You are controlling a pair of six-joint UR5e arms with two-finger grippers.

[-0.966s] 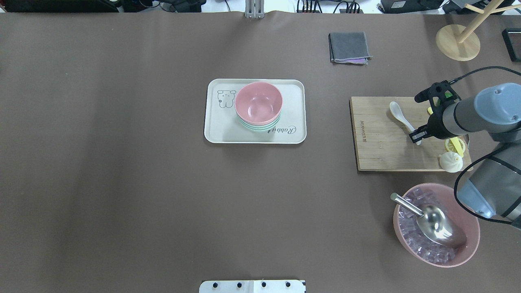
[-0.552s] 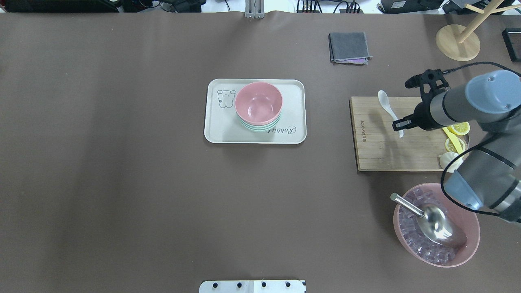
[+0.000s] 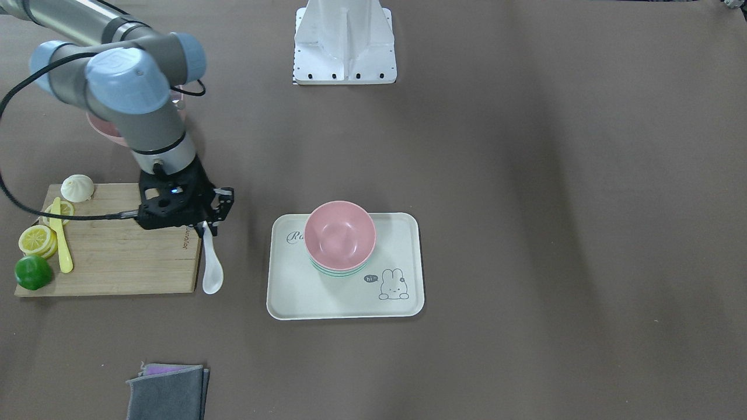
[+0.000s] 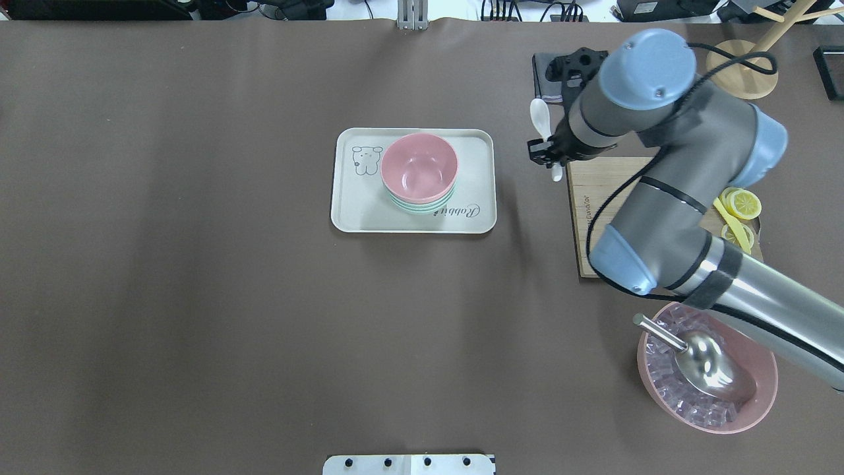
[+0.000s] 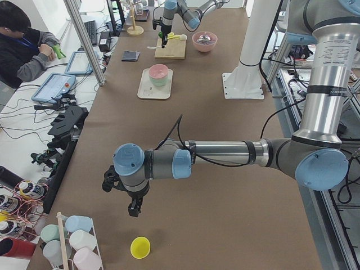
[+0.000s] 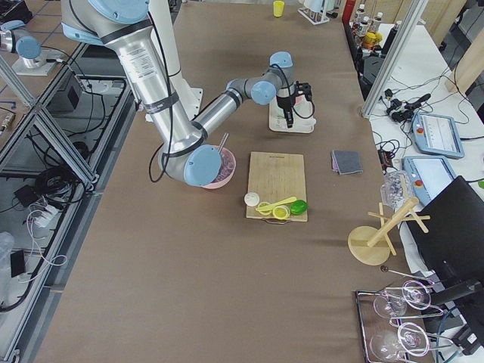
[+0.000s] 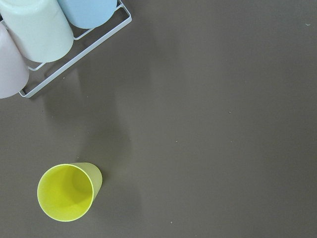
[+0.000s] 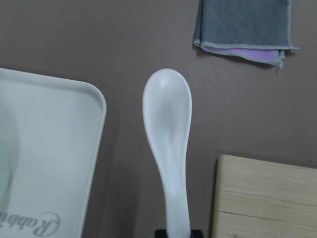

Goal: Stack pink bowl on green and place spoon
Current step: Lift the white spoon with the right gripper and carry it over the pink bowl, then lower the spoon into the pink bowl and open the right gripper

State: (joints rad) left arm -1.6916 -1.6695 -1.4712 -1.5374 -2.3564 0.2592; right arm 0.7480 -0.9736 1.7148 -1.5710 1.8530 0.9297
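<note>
The pink bowl sits on the green bowls. The right gripper pinches the white soup spoon by its handle, between cutting board and tray; next, I'd say, it goes over the bowl.

End of spoon handle, behind fingers

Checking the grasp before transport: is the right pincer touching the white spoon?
Touching. In the front-facing view the right pincer clamps the handle of the spoon, whose scoop sticks out past the cutting board.
</note>
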